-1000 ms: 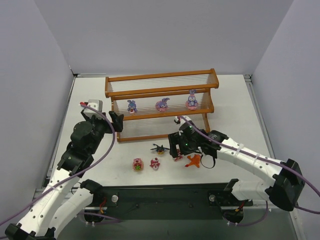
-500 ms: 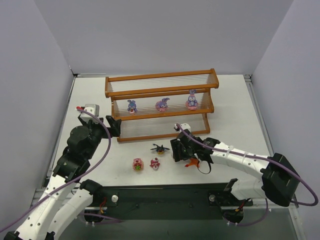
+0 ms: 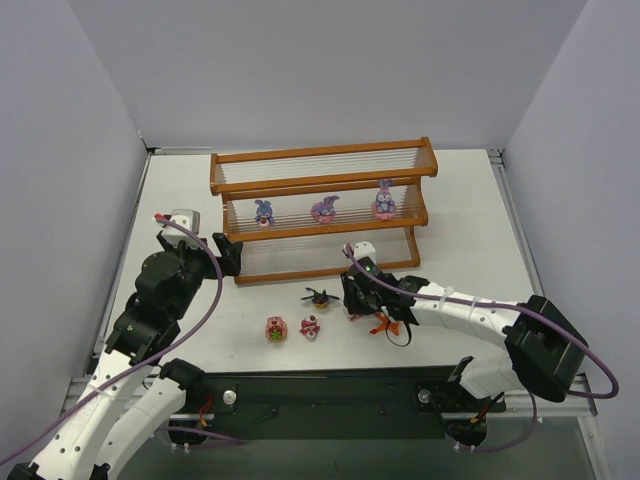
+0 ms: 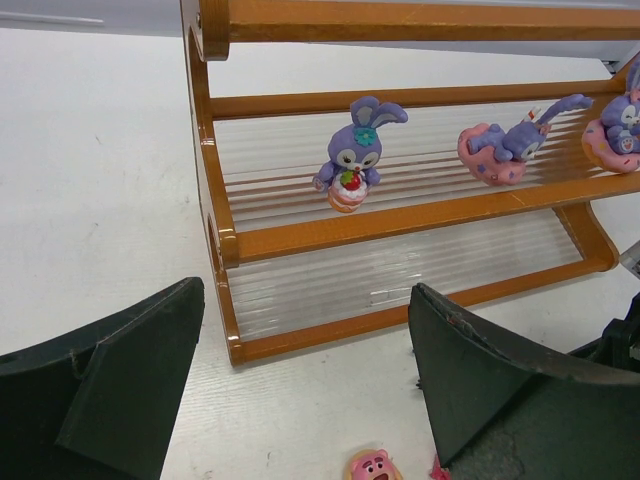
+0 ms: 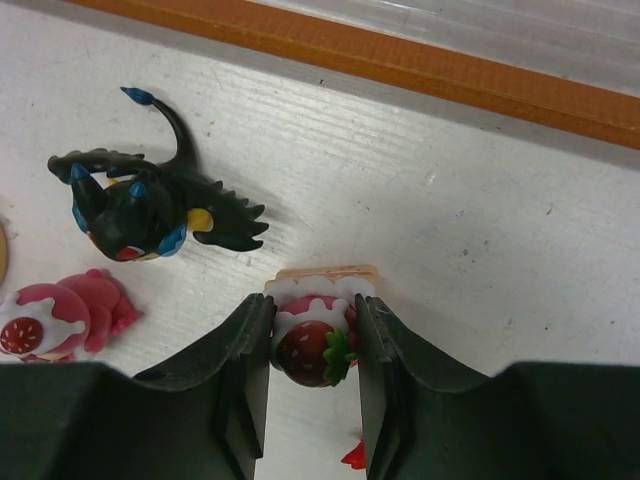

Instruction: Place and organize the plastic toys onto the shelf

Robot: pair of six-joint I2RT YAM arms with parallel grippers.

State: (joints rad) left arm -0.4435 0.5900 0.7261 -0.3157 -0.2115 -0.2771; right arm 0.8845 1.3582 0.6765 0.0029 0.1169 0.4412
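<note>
your left claw (image 4: pixel 310 400) hangs wide open and empty, just in front of the left end of the shelf (image 3: pixel 320 181); on its middle tier three purple long-eared toys (image 3: pixel 264 212) sit in a row, well apart, the centre one lying down, so three of eight look placed; the top and bottom tiers hold nothing; five are left on the counter (image 3: pixel 460 230); two pink-red toys (image 3: pixel 275 329) sit side by side nearest the bases; the black winged toy (image 5: pixel 150 215) lies just beyond them, wings spread across and tail pointing at the shelf; next comes the strawberry-topped toy (image 5: pixel 312 350), gripped low at the counter by your right claw (image 5: pixel 313 310), one finger pressed on each flank; i judge its long axis runs along the fingers, pale flat end toward the shelf, strawberry facing up; whether it is off the counter i cannot tell; the orange toy (image 3: pixel 385 322) lies just to its right.
</note>
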